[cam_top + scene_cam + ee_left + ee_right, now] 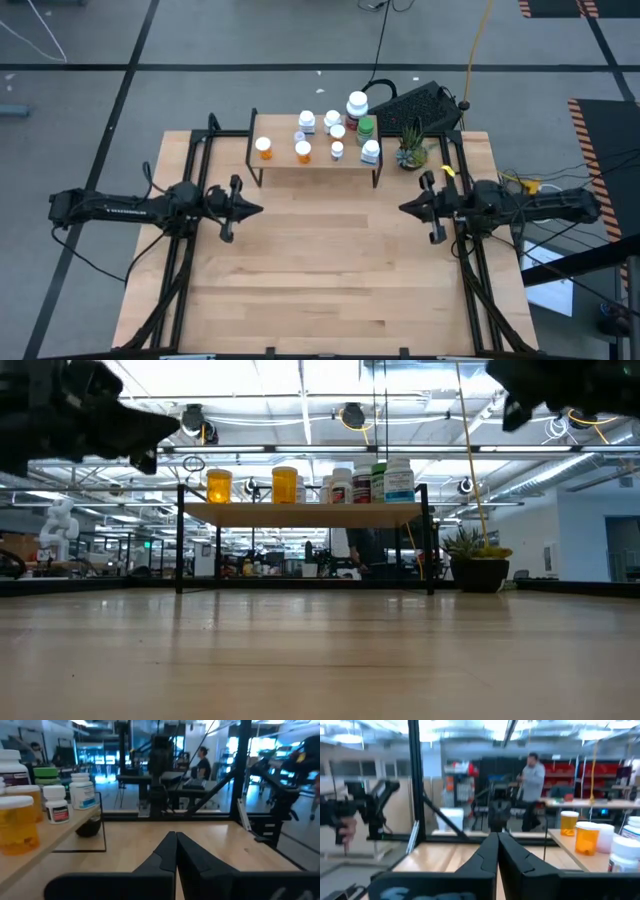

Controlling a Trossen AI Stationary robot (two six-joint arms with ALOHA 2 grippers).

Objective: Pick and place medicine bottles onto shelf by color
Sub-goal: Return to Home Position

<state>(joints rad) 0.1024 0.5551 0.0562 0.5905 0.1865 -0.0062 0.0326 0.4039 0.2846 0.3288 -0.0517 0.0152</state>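
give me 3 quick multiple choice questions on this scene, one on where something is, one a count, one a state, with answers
1. Where do the orange bottles stand?
A) on the shelf, at its left part and middle in the high view
B) at the shelf's right end
C) off the shelf

2. How many orange bottles are there?
A) one
B) three
C) four

3. How are the two pincers?
A) wide open
B) shut on bottles
C) shut and empty

Answers:
1 A, the high view shows all three on the board's left part and middle.
2 B, the high view shows three amber bodies.
3 C, the left pincer and the right pincer each show fingers pressed together with nothing between them.
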